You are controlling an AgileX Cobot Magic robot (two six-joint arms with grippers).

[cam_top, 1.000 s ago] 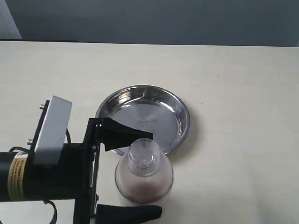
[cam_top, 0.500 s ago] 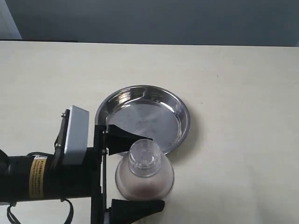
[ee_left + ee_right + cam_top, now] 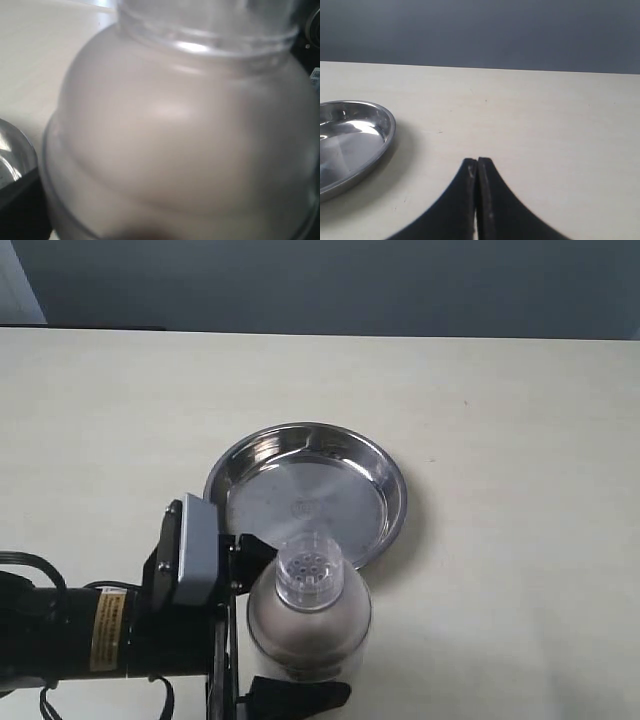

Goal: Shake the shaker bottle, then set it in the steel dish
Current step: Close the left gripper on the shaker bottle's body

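The shaker bottle (image 3: 308,615) stands upright on the table, just in front of the near rim of the steel dish (image 3: 385,480). Its small clear cap (image 3: 311,568) faces up and its frosted dome hides the contents. My left gripper (image 3: 310,620) reaches in from the left with one black finger (image 3: 255,545) on the dish side of the bottle and the other (image 3: 300,695) on the near side. The jaws are still spread and I see no firm contact. The bottle's dome (image 3: 175,130) fills the left wrist view. My right gripper (image 3: 477,162) is shut and empty, apart from the dish (image 3: 387,125).
The pale table (image 3: 520,440) runs back to a dark wall. The left arm's black body with a yellow label (image 3: 105,630) lies along the front left. The dish holds nothing. The right arm is out of the exterior view.
My left gripper has slid to the right, so the bottle now sits deep between its fingers. The bottle and dish have not moved.
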